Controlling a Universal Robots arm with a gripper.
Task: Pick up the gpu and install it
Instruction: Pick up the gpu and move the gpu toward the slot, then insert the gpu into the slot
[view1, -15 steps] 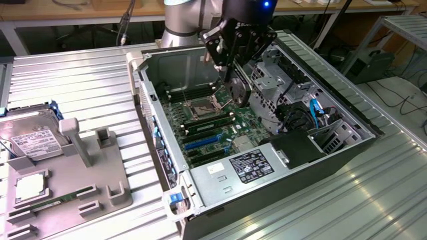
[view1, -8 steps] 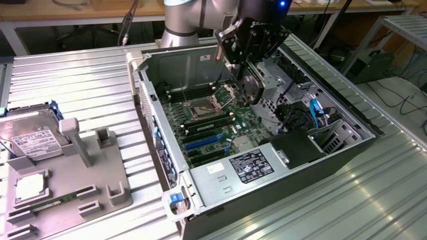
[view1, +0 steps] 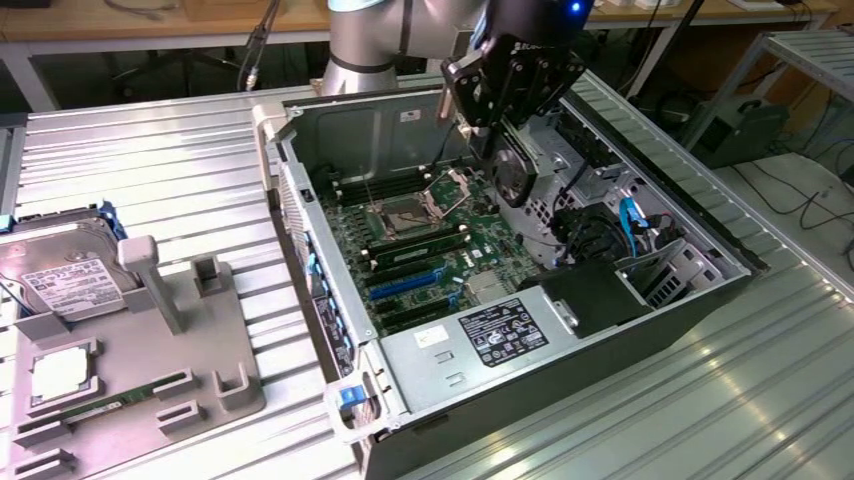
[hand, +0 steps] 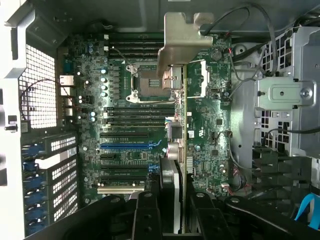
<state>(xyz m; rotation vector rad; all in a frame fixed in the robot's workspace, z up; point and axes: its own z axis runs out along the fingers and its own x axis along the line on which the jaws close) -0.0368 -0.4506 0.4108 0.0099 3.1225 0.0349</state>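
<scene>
My gripper (view1: 505, 125) hangs over the open computer case (view1: 300, 200), shut on the gpu (view1: 514, 170). The card is held on edge, its round fan facing the exterior view's left and its silver bracket strip (view1: 449, 100) at the far end. In the wrist view the gpu (hand: 182, 145) shows edge-on between my black fingers (hand: 146, 215), with its bracket (hand: 182, 40) reaching toward the case's far wall. It is above the motherboard (hand: 130, 100), over the area beside the CPU socket (hand: 150, 82), and apart from the expansion slots (hand: 131, 146).
A grey fixture (view1: 200, 350) on the exterior view's left holds a silver hard drive (view1: 67, 275), a chip (view1: 60, 372) and a green memory stick (view1: 94, 408). The case also holds the power supply (view1: 494, 335), a drive cage (view1: 667, 270) and loose cables (view1: 627, 225).
</scene>
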